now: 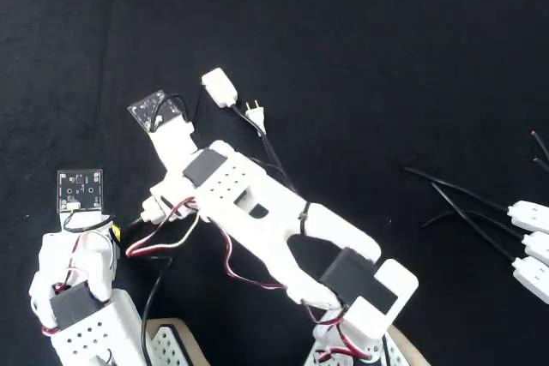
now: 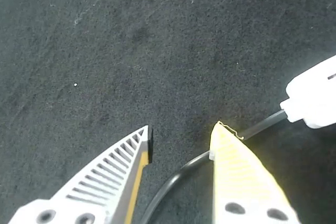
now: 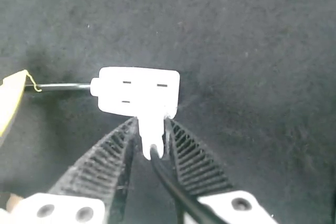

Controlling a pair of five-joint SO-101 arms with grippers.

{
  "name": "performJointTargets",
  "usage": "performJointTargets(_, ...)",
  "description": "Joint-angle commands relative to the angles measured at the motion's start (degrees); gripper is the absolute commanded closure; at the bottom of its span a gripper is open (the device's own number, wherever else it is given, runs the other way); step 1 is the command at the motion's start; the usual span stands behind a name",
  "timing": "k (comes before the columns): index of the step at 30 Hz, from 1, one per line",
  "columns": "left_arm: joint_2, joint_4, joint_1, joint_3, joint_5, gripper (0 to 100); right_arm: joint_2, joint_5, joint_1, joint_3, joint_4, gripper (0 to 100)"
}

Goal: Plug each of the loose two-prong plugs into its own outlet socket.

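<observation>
Plug, white with a black cord, sits pinched between the ribbed fingers of the right tool. Its front end is against the near edge of a white outlet socket just beyond the fingertips. Left tool is about half open above the black table. The outlet socket's black cable passes right beside its yellow finger, and the outlet socket lies just past that finger.
</observation>
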Motion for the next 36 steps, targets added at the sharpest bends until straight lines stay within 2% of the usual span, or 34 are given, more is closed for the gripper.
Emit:
performJointTargets(1,-0.18,-0.26,-0.22,-0.31,0.53,81,-0.22,-0.70,-0.35,-0.31,-1.32,98.7)
performJointTargets(12,-0.18,-0.26,-0.13,-0.31,0.53,81,0.31,-4.84,-0.09,-0.31,1.32,98.7)
performJointTargets(23,-0.18,-0.44,-0.13,0.13,0.44,81,11.65,-5.10,1.93,-8.92,6.59,98.7)
performJointTargets(36,-0.18,-0.44,-0.04,0.13,0.44,81,12.18,-3.43,4.48,-7.25,6.51,98.7)
